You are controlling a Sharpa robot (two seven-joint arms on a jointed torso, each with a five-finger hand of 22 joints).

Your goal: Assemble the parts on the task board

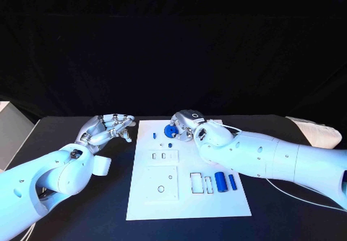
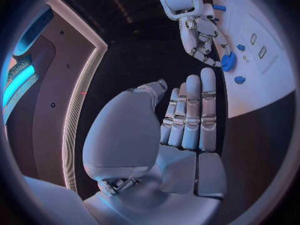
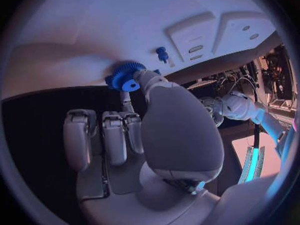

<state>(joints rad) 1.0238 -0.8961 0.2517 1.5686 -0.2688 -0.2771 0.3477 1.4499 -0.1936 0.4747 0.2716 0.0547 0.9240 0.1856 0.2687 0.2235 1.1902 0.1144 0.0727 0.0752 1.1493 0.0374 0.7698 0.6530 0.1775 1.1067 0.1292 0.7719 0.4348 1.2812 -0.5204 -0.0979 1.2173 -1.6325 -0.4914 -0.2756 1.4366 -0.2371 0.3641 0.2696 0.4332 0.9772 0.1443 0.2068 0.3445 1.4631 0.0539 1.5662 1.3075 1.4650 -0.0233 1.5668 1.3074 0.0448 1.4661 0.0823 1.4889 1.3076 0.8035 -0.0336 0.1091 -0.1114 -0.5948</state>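
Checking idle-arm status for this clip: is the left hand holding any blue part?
No. In the left wrist view the left hand has its fingers straight with nothing in them, off the task board.

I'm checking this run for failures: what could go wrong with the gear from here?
The right hand seems to pinch the blue gear only at its rim, at the task board's far end, so it might slip or tilt. The small blue peg stands close by and could get knocked. The left hand waits beside the board, not steadying it.
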